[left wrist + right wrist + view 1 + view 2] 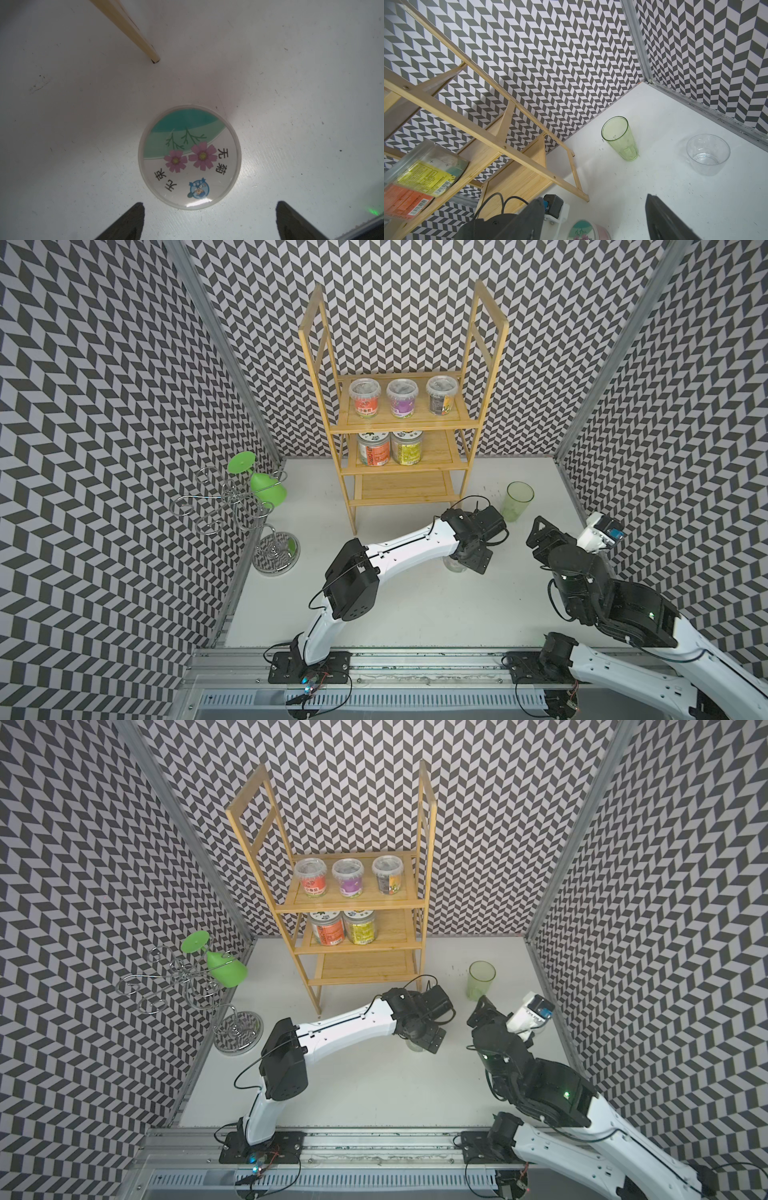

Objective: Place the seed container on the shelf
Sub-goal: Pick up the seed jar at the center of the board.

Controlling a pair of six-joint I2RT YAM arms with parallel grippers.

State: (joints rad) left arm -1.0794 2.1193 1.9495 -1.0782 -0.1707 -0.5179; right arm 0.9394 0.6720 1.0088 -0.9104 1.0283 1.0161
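Left wrist view: the seed container (190, 158) stands on the counter (62, 124), clear of its edges, near the shelf (127, 27) front leg, beneath the released left end effector (209, 204). Probably a light, stiff, slick plastic tub; pinch its round wall under the lid.

- A green tumbler (518, 502) stands upright near the back edge of the table (415, 614), toward its back right corner.
- A clear cup (708, 154), seen only in the right wrist view, stands mouth up by the right edge, apart from the tumbler.
- A chrome wire stand (277, 556) sits at the left edge.
- A green wine glass (268, 491) hangs from the stand, foot up and tilted.
- Three lidded tubs (402, 398) stand in a row on the shelf's (465, 456) upper board, with orange, purple and dark labels.
- Two jars (374, 450) stand side by side on the board below, one labelled orange and one yellow.
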